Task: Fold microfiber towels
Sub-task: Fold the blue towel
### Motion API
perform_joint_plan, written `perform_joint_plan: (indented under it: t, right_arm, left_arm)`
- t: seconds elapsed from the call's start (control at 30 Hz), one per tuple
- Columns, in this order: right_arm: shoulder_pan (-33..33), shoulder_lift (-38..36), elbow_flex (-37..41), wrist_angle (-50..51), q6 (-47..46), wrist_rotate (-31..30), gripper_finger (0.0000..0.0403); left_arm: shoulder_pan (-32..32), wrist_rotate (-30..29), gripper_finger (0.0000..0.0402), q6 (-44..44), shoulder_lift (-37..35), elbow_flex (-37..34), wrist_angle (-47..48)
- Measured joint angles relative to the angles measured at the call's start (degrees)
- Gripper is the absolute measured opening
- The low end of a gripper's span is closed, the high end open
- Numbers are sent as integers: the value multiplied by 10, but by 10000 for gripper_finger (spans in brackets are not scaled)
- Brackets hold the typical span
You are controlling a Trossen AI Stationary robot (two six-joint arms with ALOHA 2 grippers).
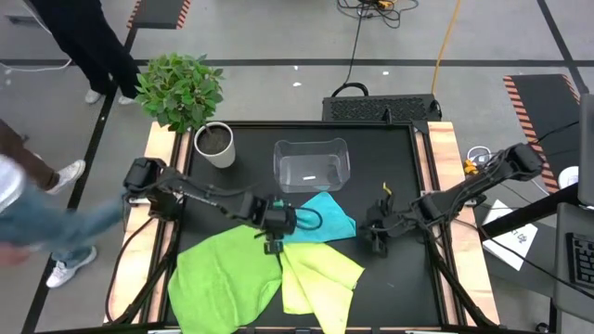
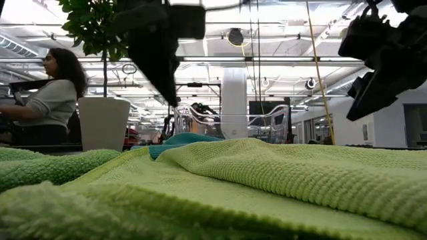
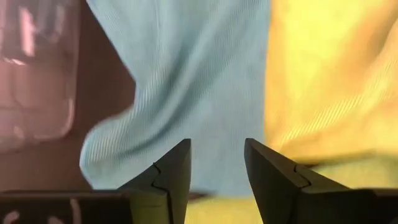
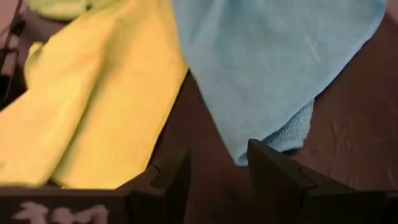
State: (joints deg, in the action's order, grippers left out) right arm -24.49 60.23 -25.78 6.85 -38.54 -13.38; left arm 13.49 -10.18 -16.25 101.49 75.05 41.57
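From above I see all three towels fanned out on the black table: the bright green towel at the front left, the pale yellow-green towel beside it with its long axis running from the middle of the table toward the front edge, and the turquoise towel behind them, one corner pointing toward the right arm. The clear plastic bin sits just behind the turquoise one, a potted plant at the back left. The low view gives me none of that layout, only a ridge of pale cloth filling the foreground and a person in the room beyond. My left gripper hangs over the turquoise towel where it meets the pale one; its wrist view shows the fingers parted with nothing between them. My right gripper hovers off that towel's right corner, over bare table, fingers likewise apart and empty
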Motion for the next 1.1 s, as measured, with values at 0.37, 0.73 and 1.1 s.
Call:
perform_joint_plan:
  t: [0.37, 0.73, 1.1]
  right_arm:
    - [-20, 24, 93, -164, -20, -3, 148]
    - [-20, 24, 137, -227, -28, -63, 148]
    - [-20, 31, 138, -246, -28, -66, 148]
  left_arm:
    - [80, -151, 152, -173, 0, -106, -109]
    - [132, -309, 152, -338, -43, -219, -169]
    - [176, -405, 152, -398, -112, -388, -439]
